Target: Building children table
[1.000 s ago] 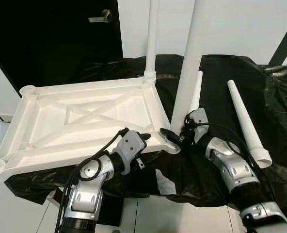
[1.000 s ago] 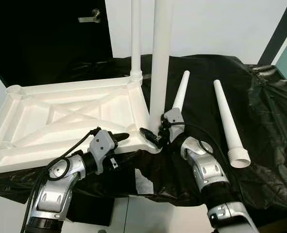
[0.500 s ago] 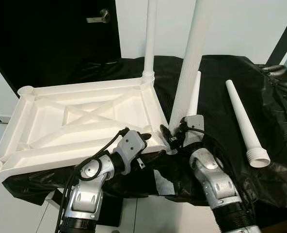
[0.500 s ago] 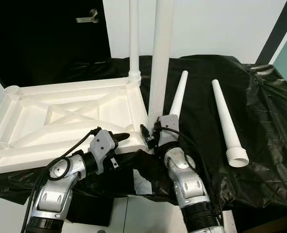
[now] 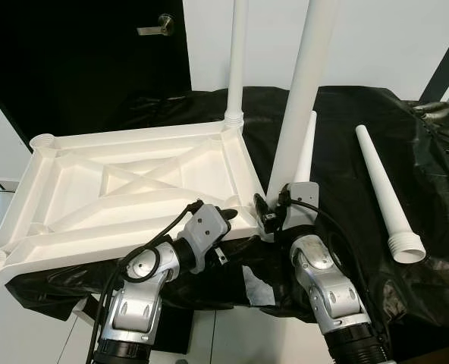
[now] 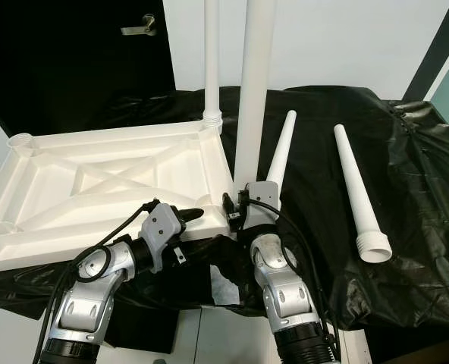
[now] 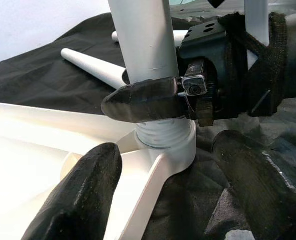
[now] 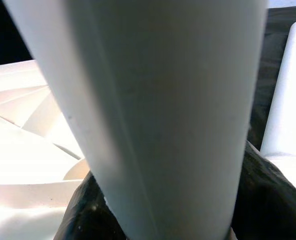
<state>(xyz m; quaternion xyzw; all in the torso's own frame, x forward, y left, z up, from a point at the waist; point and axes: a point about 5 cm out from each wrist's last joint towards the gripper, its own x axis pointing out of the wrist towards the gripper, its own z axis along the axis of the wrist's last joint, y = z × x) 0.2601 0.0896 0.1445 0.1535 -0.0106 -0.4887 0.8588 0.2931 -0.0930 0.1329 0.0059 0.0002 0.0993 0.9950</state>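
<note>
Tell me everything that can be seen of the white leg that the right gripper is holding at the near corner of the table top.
The leg is a long, smooth white tube, plastic by its look, wider low down and rising out of the picture. It stands upright in the near right corner socket of the upside-down table top. Its ribbed, threaded base shows just above the socket. The right gripper is shut on it just above that base. The left gripper is open beside the socket, not touching the leg.

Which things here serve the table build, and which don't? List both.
Job: upturned white plastic tabletop; two upright white plastic legs; two loose tapered white legs; right hand; left hand.

Lying about: black plastic sheet; dark door.
</note>
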